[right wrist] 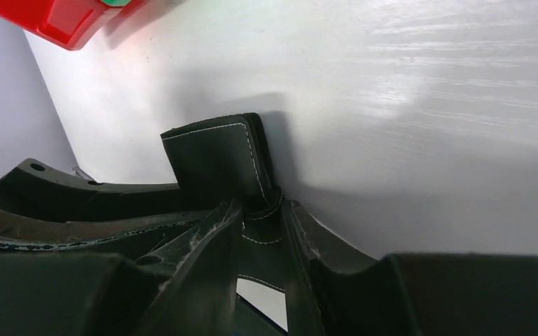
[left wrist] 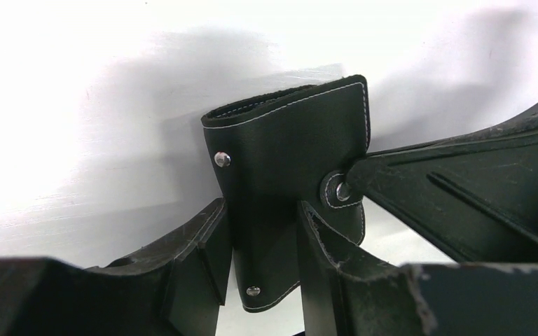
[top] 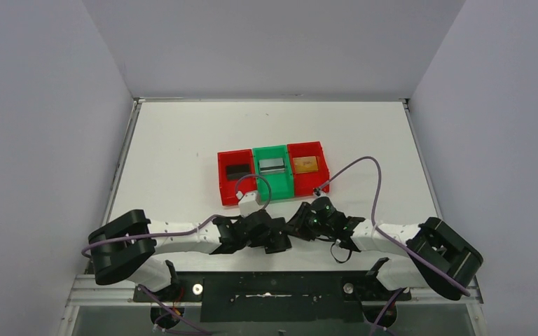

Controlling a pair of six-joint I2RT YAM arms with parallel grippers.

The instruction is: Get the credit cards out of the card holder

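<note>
The black card holder [left wrist: 287, 147], with white stitching and metal studs, is folded shut and held off the table between both grippers. My left gripper [left wrist: 263, 259] is shut on its body. My right gripper [right wrist: 263, 238] is shut on its side tab with the snap; the holder's body [right wrist: 214, 161] stands just beyond those fingers. In the top view the grippers, left [top: 279, 236] and right [top: 301, 220], meet just in front of the bins. A black card [top: 237, 170], a silver-grey card [top: 272, 165] and a gold card [top: 305, 164] each lie in a bin.
A row of three joined bins stands mid-table: red [top: 223, 183], green [top: 284, 185], red [top: 323, 171]. A corner of a red bin [right wrist: 63, 17] shows in the right wrist view. White walls enclose the table on three sides. Purple cables loop over both arms.
</note>
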